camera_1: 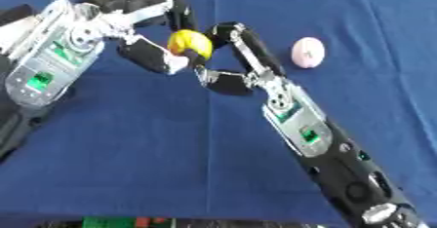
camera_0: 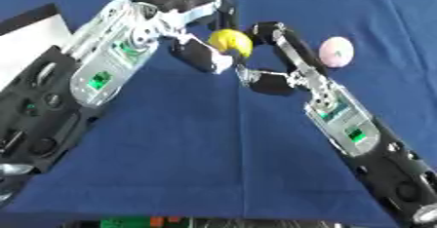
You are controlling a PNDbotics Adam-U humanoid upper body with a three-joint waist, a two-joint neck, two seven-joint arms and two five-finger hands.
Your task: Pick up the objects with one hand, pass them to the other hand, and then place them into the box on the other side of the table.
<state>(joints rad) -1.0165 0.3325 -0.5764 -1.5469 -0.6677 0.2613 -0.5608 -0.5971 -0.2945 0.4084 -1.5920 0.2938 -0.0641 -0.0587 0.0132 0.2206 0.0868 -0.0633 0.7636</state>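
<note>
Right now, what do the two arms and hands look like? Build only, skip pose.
Both match. Each forearm is black at the base, then a silver-grey metal section carrying a small green-lit panel. The left forearm also shows a round silver joint near the wrist. The left hand and right hand have black padded fingers on silver linkages, with pale tips on some. No loose cables visible.

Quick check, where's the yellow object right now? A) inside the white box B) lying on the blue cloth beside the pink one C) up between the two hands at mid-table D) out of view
C: the yellow object sits between the fingers of the left hand and the right hand above the blue cloth, while the pink object lies apart on the cloth to the right.
</note>
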